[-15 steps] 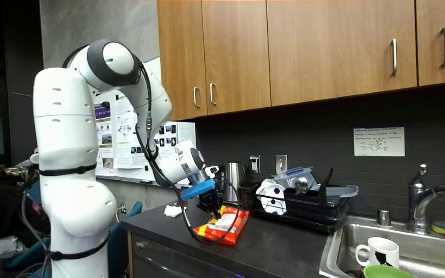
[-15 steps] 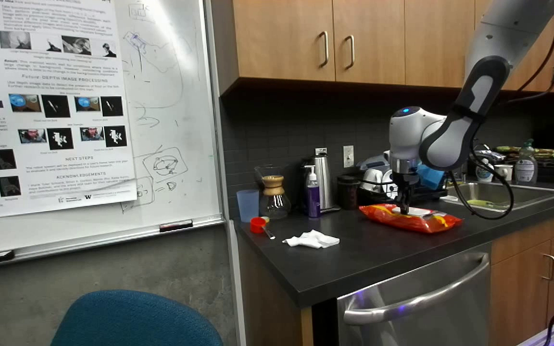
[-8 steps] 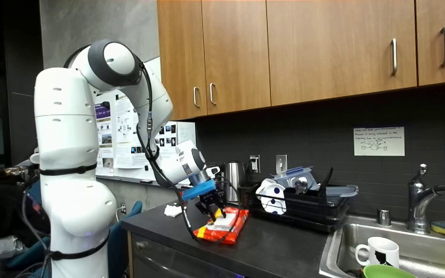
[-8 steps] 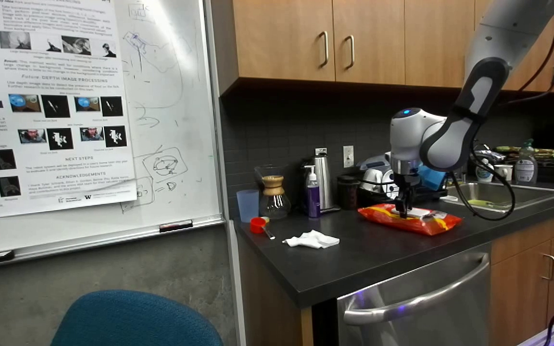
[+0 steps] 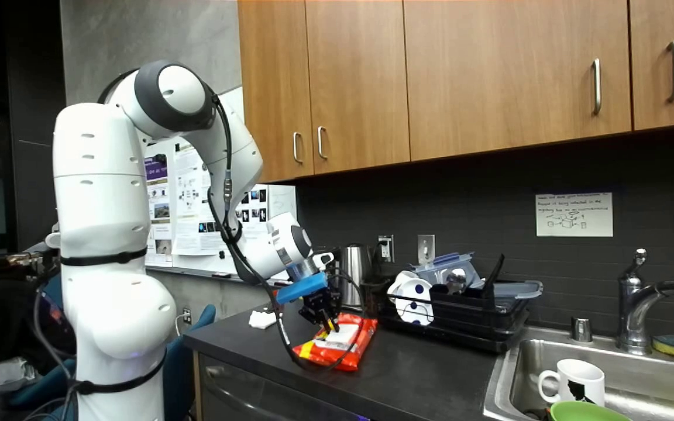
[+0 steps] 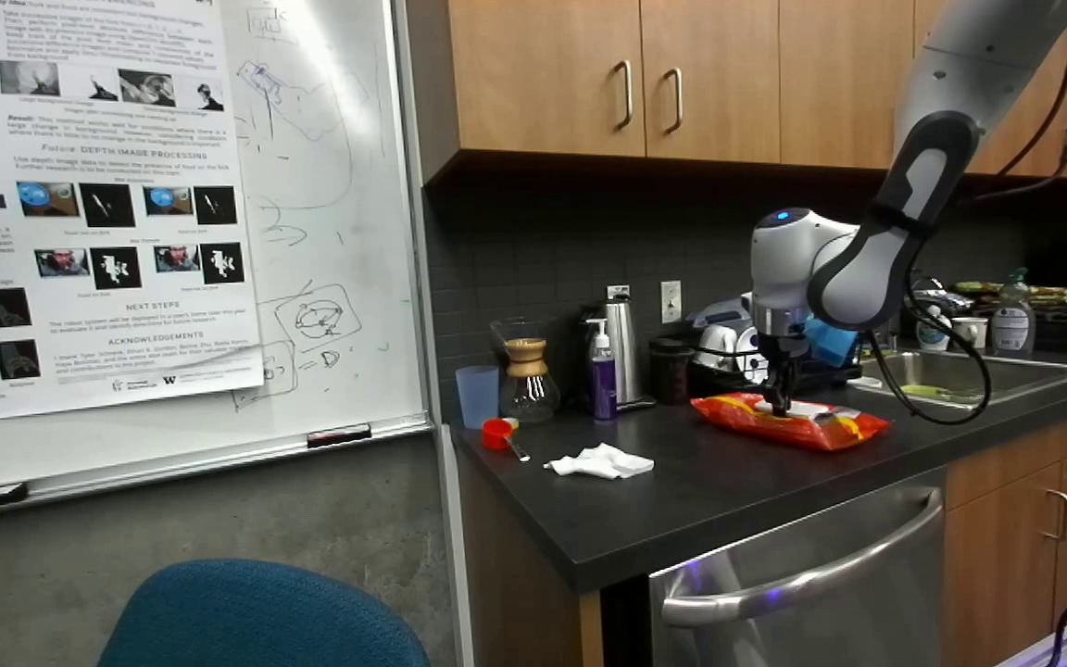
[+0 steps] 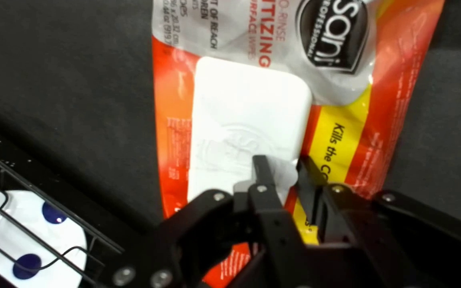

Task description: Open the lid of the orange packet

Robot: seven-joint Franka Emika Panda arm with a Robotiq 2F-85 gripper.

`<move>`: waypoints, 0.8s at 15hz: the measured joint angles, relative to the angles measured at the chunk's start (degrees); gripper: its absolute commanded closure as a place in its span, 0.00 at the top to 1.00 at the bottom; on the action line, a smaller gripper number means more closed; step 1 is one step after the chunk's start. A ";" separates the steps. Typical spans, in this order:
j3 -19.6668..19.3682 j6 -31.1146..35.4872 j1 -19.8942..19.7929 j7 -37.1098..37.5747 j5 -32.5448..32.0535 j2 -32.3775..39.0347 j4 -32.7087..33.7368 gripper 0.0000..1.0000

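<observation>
Closer together than in the earlier frame, my black jaws have narrowed from a wider spread and now stand a little apart. In the wrist view one jaw is over the flat, round-cornered white plastic lid (image 7: 250,100) and the other just outside its long edge, with what looks like its pale pull-tab (image 7: 285,173) between them; from my end I can't tell whether either jaw touches it. I judge the step in hand to be getting a hold on that pull-tab, the lid looking closed. Next I'd want to close gently, catch the edge and lift without dragging. Beneath the lid, the soft, shiny orange-red packet (image 6: 797,433) with yellow bands lies flat on the dark grey worktop (image 6: 682,491). I expect it could slide or sag along with a pull. Near it is the black dish rack (image 5: 460,318), holding a round white, blue-spotted plate (image 7: 56,238); well apart lies a crumpled white cloth (image 6: 603,461).
</observation>
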 measured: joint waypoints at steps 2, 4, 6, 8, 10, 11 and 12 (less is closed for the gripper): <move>0.05 0.00 0.04 0.00 0.00 -0.02 0.01 0.02; 0.13 0.00 0.11 0.00 0.00 -0.10 0.03 0.03; 0.21 -0.02 0.12 0.00 0.00 -0.14 0.03 0.02; 0.23 -0.02 0.12 0.00 0.00 -0.18 0.04 0.03; 0.23 -0.03 0.12 0.00 0.00 -0.20 0.04 0.03; 0.23 -0.03 0.12 0.00 0.00 -0.21 0.04 0.03; 0.23 -0.04 0.12 0.00 0.00 -0.23 0.04 0.03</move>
